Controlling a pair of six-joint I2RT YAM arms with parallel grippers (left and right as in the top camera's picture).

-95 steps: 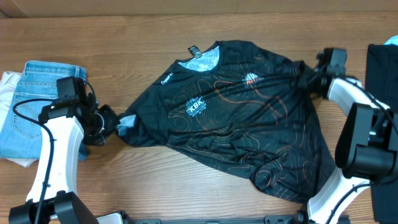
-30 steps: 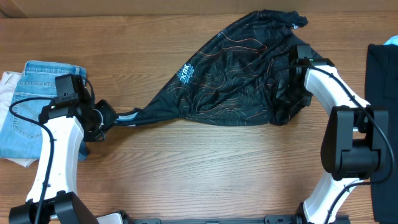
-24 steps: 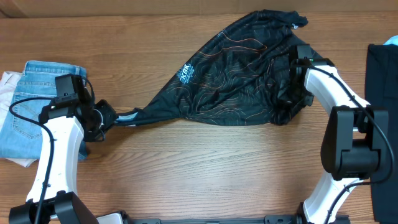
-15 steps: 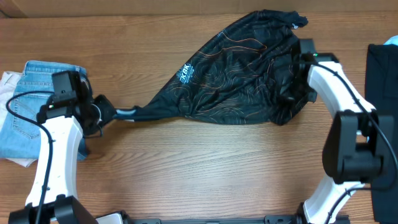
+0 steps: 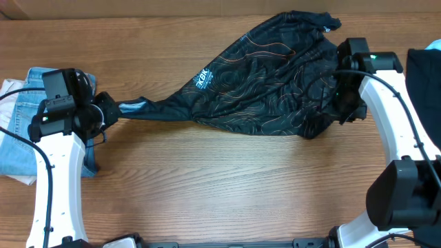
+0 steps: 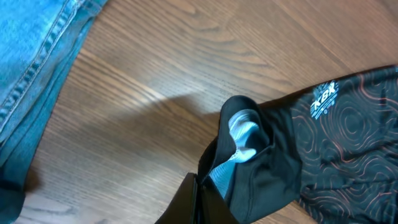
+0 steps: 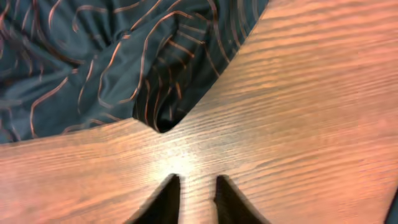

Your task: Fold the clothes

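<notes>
Jersey: I am watching the black thin-fabric sports jersey with fine orange-tan contour lines (image 5: 262, 89). It is lying on the far, right-hand part of the wooden table (image 5: 220, 200), heaped at its right end and narrowing to a taut strip toward the left. No fold is showing yet.

Logo: the small white logo (image 5: 201, 78) is facing up near the middle of the jersey, so that panel is not turned over.

Left gripper: the left gripper (image 6: 208, 186) is pinching a bunched corner of the jersey, and the corner's pale blue lining (image 6: 244, 134) is showing above the jaws. I am judging that this hold is anchoring one end so the cloth can be pulled flat.

Right gripper: the right gripper (image 7: 198, 183) is hovering over bare wood just beside the heaped edge. Its jaws are a little apart with nothing between them. I am reading this as lining up for a fresh grasp on that edge.

Beside the left arm: the light-blue denim jeans (image 5: 24, 131) and a plain white cloth (image 5: 7, 88) are lying at the left edge, clear of the jersey.

Right edge: a dark fabric (image 5: 424, 76) is sitting apart from the heap.

Risk: I am expecting the thin fabric to slip or drag if only one end is anchored.
</notes>
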